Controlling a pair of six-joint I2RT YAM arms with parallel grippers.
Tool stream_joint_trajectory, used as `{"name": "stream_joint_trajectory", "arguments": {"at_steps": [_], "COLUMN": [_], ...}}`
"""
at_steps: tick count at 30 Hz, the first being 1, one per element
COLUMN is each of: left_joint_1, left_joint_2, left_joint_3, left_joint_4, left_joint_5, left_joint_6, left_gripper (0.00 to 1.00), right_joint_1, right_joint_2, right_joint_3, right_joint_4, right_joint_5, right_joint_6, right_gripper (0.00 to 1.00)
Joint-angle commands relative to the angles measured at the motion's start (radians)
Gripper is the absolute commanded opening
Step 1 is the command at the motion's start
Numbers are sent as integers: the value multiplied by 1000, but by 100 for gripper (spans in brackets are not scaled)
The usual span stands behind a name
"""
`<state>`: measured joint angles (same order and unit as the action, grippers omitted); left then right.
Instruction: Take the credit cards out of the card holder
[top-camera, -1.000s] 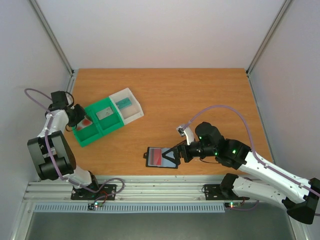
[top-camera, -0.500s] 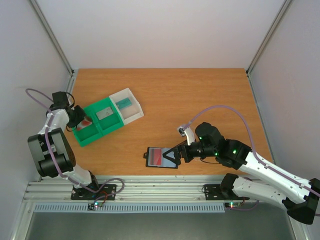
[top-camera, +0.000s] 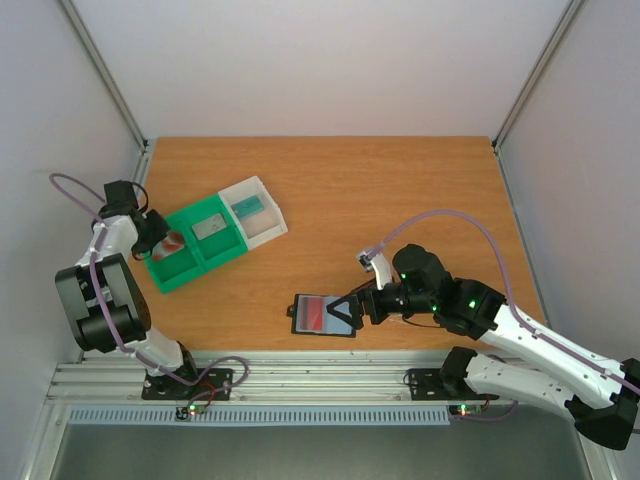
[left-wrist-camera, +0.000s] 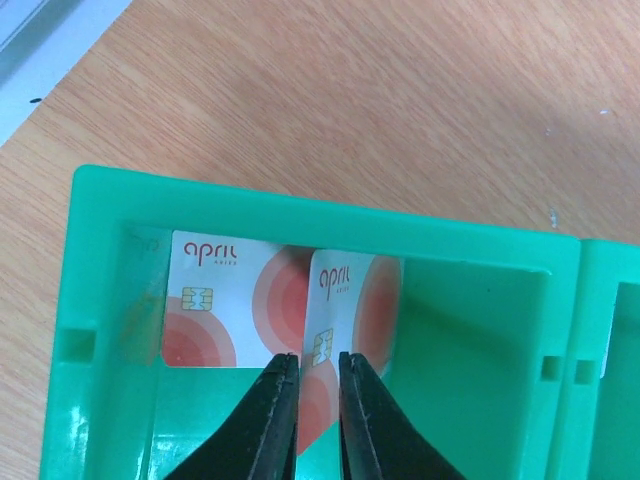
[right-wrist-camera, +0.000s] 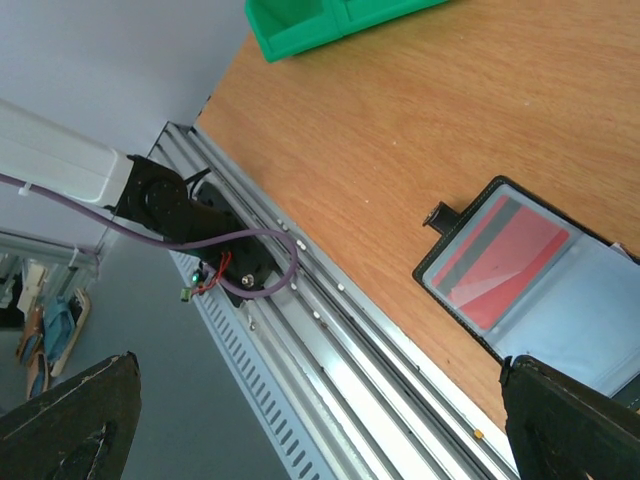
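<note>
Left wrist view: the left gripper (left-wrist-camera: 318, 378) is opening, still a narrow slit. A white card with red circles (left-wrist-camera: 345, 300) stands on edge between its tips, apparently just let go, though the contact itself is hidden. Just left of the tips, a second card of the same print (left-wrist-camera: 215, 310) stands on edge in the green tray (left-wrist-camera: 320, 215), partly behind the released one. Beyond the tray wall is wooden table (left-wrist-camera: 400, 100).

The right gripper (top-camera: 346, 312) is spread wide, hovering over one end of the open card holder (right-wrist-camera: 560, 300). A red card (right-wrist-camera: 500, 262) sits in the sleeve farther from its fingers, on the tab side.

These cards look thin, light, stiff and slick. A pinch across the faces near an edge should hold one, while a flat one needs an edge lifted first. The sleeved card likely has to slide out by its exposed edge, and the light holder may skid along unless pinned.
</note>
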<state>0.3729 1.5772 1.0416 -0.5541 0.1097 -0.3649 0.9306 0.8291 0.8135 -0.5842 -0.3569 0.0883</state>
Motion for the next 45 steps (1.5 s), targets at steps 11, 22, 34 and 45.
{"name": "stream_joint_trajectory", "arguments": {"at_steps": [11,22,34,45], "left_joint_1": [-8,-10,-31,-71], "left_joint_2": [6,-120,-319,-533], "left_joint_3": [75,103,16,-100], "left_joint_4": [-89,-205,-299,-370], "left_joint_5": [-106,3,324,582], "left_joint_6": [-29,-73,-2,35], "left_gripper": [26,61,83,62], "right_joint_1": [1,1,1,2], "right_joint_2": [-30,-6,89,238], "right_joint_3": [42,46,38,-41], "right_joint_4": [-54,-92,-115,-19], "right_joint_5": [28,73,93,130], "right_joint_6": [-19,57,132,230], "right_gripper": [98,98,96,54]}}
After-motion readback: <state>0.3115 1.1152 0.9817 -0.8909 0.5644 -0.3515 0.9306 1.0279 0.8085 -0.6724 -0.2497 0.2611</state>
